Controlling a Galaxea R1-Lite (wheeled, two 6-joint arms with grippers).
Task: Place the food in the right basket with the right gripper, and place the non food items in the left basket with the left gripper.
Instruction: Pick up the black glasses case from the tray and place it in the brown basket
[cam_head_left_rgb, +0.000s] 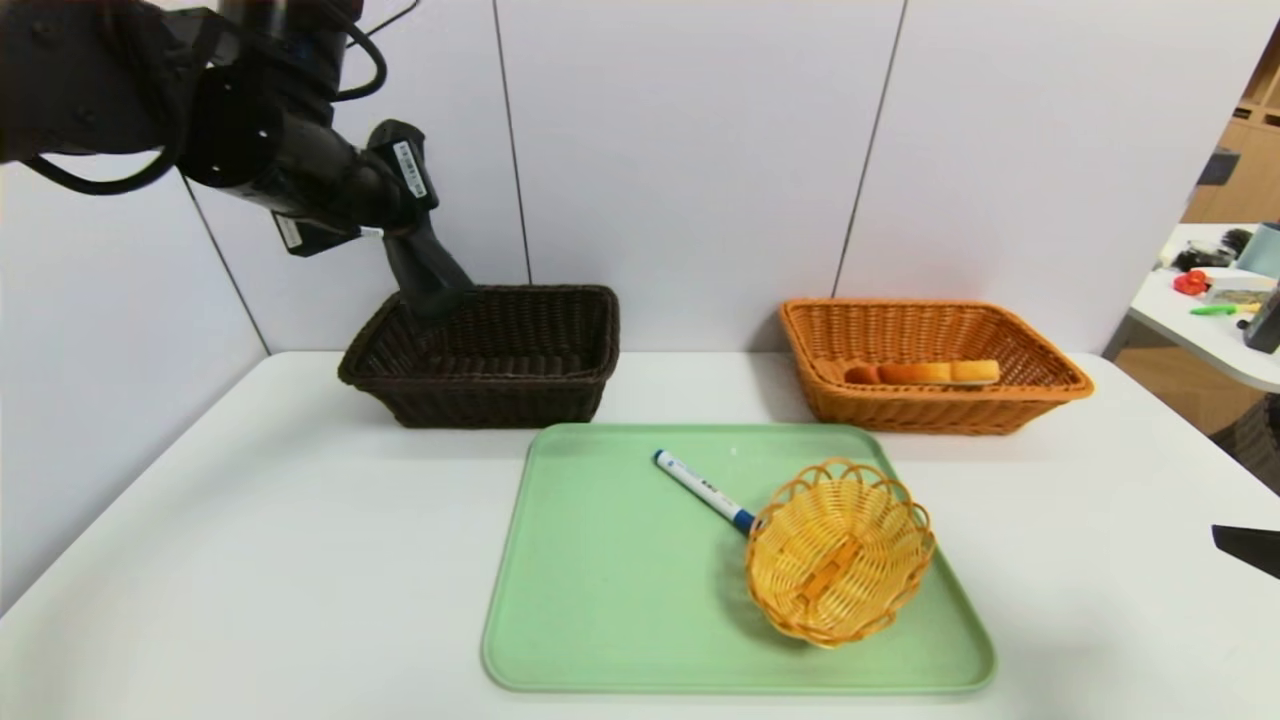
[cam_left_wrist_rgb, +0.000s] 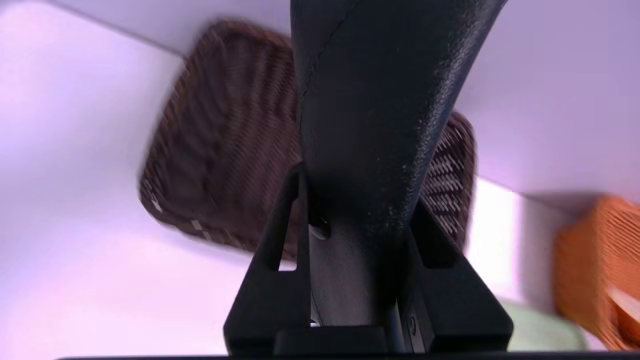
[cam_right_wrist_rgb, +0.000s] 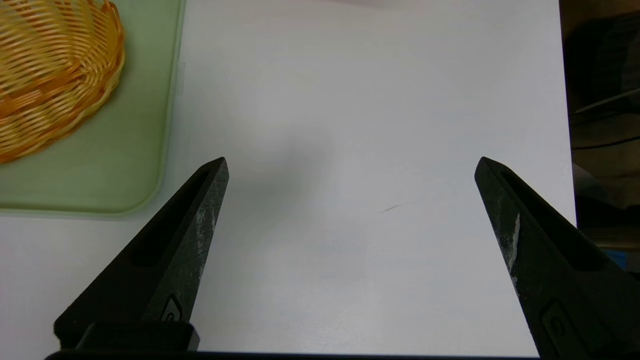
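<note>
My left gripper (cam_head_left_rgb: 395, 240) hangs above the back left corner of the dark brown left basket (cam_head_left_rgb: 520, 400), shut on the black pouch (cam_head_left_rgb: 428, 272), which dangles down over the rim. In the left wrist view the pouch (cam_left_wrist_rgb: 380, 100) stands clamped between the fingers (cam_left_wrist_rgb: 280, 250), with the brown basket (cam_left_wrist_rgb: 220, 140) below. The bread slice (cam_head_left_rgb: 925, 373) lies inside the orange right basket (cam_head_left_rgb: 1040, 385). The white marker with a blue cap (cam_head_left_rgb: 703, 489) lies on the green tray (cam_head_left_rgb: 600, 600). My right gripper (cam_right_wrist_rgb: 350, 165) is open over bare table at the right, holding nothing; only a tip (cam_head_left_rgb: 1245, 548) shows in the head view.
A small round yellow basket (cam_head_left_rgb: 838, 550) lies tilted on the tray's right part, touching the marker's capped end. The white table (cam_head_left_rgb: 250, 550) ends at grey wall panels behind the baskets. A side table with clutter (cam_head_left_rgb: 1220, 300) stands far right.
</note>
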